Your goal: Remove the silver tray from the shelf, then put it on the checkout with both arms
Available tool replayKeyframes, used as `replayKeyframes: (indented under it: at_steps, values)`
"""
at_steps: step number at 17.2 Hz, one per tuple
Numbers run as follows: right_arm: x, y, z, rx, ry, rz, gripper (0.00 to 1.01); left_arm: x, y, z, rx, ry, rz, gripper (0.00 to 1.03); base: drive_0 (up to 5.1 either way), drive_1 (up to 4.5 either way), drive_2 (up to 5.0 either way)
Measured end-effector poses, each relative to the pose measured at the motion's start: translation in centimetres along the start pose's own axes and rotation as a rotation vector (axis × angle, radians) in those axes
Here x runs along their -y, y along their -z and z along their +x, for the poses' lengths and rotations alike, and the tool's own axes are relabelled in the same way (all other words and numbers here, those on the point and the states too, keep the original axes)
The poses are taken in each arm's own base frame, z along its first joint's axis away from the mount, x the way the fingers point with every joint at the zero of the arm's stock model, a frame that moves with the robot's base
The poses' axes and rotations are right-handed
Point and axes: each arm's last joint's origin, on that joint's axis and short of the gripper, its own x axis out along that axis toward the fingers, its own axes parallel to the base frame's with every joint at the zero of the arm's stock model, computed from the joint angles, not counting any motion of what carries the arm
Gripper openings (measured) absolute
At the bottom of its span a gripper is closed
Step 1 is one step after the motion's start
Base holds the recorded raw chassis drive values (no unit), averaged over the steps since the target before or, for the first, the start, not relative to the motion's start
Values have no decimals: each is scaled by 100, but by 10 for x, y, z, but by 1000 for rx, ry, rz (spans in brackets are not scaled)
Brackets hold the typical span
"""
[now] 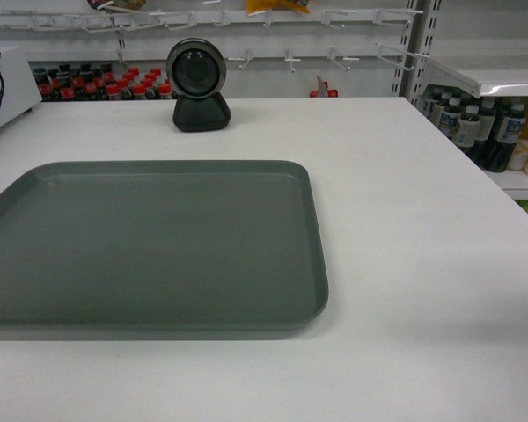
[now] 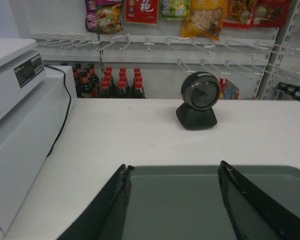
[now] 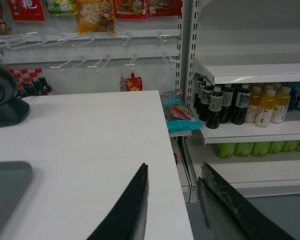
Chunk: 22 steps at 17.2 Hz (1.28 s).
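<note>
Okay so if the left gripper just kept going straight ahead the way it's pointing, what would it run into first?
Most likely the round black camera standing on the checkout. The left gripper is open above the silver tray, aimed across bare white tabletop toward it. Its height is hard to judge, so it might pass over or beside it.

A silver tray [image 1: 150,251] lies flat on the white counter [image 1: 405,229], toward its left side, its left edge cut off by the frame. Behind it, well apart, a round black camera [image 1: 198,85] stands upright on its base. A white machine [image 1: 4,83] sits at the far left. Red-capped bottles [image 1: 97,86] line the back, and drink bottles [image 1: 488,127] fill a shelf [image 1: 484,81] at right.
</note>
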Motion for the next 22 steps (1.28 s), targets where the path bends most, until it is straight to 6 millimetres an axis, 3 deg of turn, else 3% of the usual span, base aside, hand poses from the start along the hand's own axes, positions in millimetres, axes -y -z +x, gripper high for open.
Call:
replayKeyframes:
  at_steps: [3,5,9,15,22]
  values:
    - [10,11,-30,3,-19,-14,4,4,20,-25,1,-11,39,22,0,0,0]
    - [16,18,-46,-1,-16,-18,2,12,31,-38,-4,-18,38,1,0,0,0]
    - [32,26,-69,-5,-8,-18,2,16,46,-60,-3,-9,44,2,0,0,0]
    - [33,43,-93,-17,-11,-18,2,16,59,-82,-7,-6,44,2,0,0,0]
    - [32,35,-110,16,-15,-18,2,15,68,-98,4,-6,44,2,0,0,0]
